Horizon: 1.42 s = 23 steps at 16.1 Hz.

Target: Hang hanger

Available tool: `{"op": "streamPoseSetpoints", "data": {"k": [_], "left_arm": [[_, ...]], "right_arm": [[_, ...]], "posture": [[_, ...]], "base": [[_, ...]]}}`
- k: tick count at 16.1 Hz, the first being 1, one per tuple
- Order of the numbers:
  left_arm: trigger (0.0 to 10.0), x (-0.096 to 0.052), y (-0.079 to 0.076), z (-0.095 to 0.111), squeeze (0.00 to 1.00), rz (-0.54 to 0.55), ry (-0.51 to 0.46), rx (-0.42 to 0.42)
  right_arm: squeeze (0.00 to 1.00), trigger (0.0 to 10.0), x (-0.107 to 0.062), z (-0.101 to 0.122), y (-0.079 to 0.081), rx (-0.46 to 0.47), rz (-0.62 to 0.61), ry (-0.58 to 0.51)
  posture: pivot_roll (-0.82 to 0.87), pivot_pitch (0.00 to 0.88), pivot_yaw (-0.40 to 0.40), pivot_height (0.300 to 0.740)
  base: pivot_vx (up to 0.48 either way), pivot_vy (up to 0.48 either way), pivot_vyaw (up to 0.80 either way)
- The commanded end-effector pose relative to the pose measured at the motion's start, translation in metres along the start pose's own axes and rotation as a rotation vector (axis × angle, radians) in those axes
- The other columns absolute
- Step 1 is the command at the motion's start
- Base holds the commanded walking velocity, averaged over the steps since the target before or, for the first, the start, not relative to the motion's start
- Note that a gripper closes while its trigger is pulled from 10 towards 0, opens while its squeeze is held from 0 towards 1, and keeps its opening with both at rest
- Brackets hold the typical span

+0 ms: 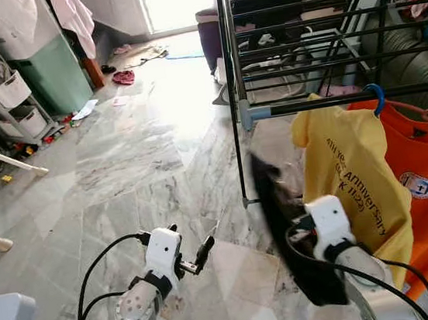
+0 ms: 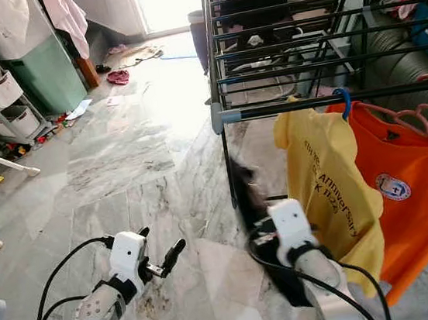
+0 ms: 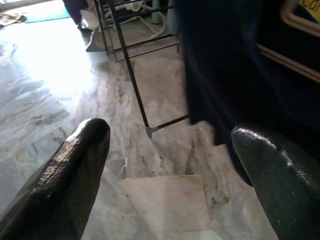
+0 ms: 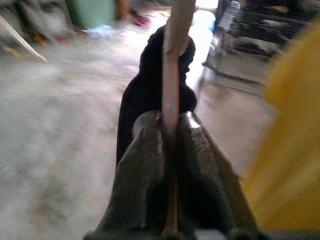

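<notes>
Our right gripper (image 4: 170,125) pinches tight on a pink hanger (image 4: 172,60) carrying dark cloth (image 1: 285,229); left gripper (image 3: 170,150) gapes wide. Drying rack (image 1: 324,37) at one o'clock, marble floor (image 1: 121,163) below.

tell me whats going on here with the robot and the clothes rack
The robot stands on a marble floor beside a black drying rack. Its right gripper is shut on a pale hanger carrying a dark garment, held below the rack's front bar and not yet hooked on. A yellow t-shirt and an orange t-shirt already hang from that bar. The left gripper is open and empty, low over the floor.
</notes>
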State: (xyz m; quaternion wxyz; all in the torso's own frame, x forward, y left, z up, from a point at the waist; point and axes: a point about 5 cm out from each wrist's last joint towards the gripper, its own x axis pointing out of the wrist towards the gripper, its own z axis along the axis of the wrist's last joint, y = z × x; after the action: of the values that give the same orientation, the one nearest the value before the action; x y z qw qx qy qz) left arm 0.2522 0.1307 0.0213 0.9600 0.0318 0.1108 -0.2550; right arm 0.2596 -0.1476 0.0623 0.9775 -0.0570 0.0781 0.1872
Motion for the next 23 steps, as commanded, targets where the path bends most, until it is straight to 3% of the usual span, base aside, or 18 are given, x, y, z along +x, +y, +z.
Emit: {"op": "streamPoseSetpoints", "data": {"k": [1,5,7,15,23], "left_arm": [[10.0,-0.001,0.001,-0.003,0.0,-0.001,0.01,-0.009],[10.0,0.002,0.001,-0.006,0.0,0.014,0.028,-0.032],[10.0,0.003,0.004,-0.009,0.0,0.089,0.059,-0.051],[10.0,0.002,0.013,-0.013,0.0,0.191,0.112,-0.014],[10.0,0.003,0.013,-0.013,0.0,0.202,0.122,0.004]], "right_arm": [[0.0,10.0,0.003,0.029,0.015,0.032,0.138,-0.114],[0.0,10.0,0.004,0.035,0.017,0.056,0.186,-0.119],[0.0,10.0,0.002,0.033,0.018,0.036,0.193,-0.1],[0.0,10.0,0.001,0.012,0.033,0.023,0.112,-0.031],[0.0,10.0,0.003,0.008,0.03,0.008,0.069,-0.02]], "posture": [[-0.18,0.0,0.109,0.74],[-0.18,0.0,0.105,0.74],[-0.18,0.0,0.103,0.74],[-0.17,0.0,0.105,0.74],[-0.17,0.0,0.108,0.74]], "base": [[0.0,0.0,0.0],[0.0,0.0,0.0],[0.0,0.0,0.0],[0.0,0.0,0.0],[-0.287,0.0,0.0]]}}
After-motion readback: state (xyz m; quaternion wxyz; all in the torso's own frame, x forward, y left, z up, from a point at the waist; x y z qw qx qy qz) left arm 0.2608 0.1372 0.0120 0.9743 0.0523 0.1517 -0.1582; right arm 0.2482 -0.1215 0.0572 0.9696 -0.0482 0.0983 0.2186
